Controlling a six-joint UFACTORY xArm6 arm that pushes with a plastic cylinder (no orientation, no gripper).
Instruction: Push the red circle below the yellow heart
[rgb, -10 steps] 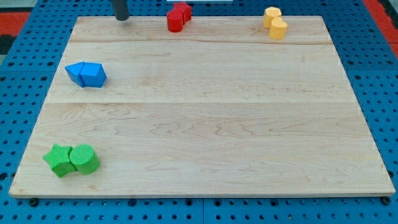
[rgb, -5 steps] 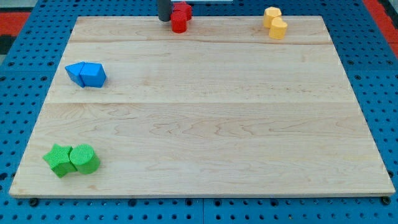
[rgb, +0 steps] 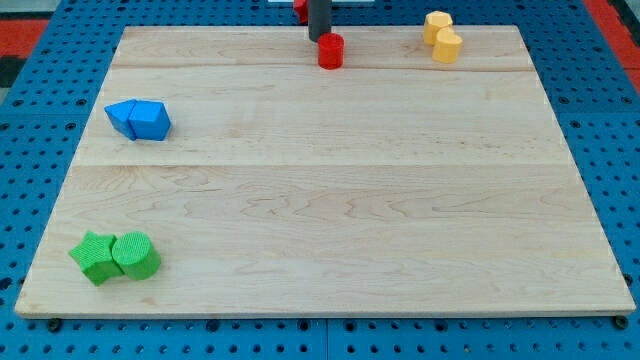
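The red circle (rgb: 331, 51) lies near the view's top edge of the wooden board (rgb: 320, 200), a little right of centre. My tip (rgb: 320, 38) is right at its upper left side, touching or nearly so. A second red block (rgb: 299, 10) sits at the very top, partly hidden behind the rod. Two yellow blocks touch each other at the top right: the upper one (rgb: 437, 24) and a rounder one (rgb: 448, 46) just below it. I cannot tell which of them is the heart. The red circle is well to their left.
Two blue blocks (rgb: 138, 120) sit together at the left of the board. A green block (rgb: 94, 257) and a green cylinder (rgb: 136, 255) sit side by side at the bottom left. Blue pegboard surrounds the board.
My tip moved right along the top edge, reached the red pair and pushed the red circle right and slightly down, away from the other red block.
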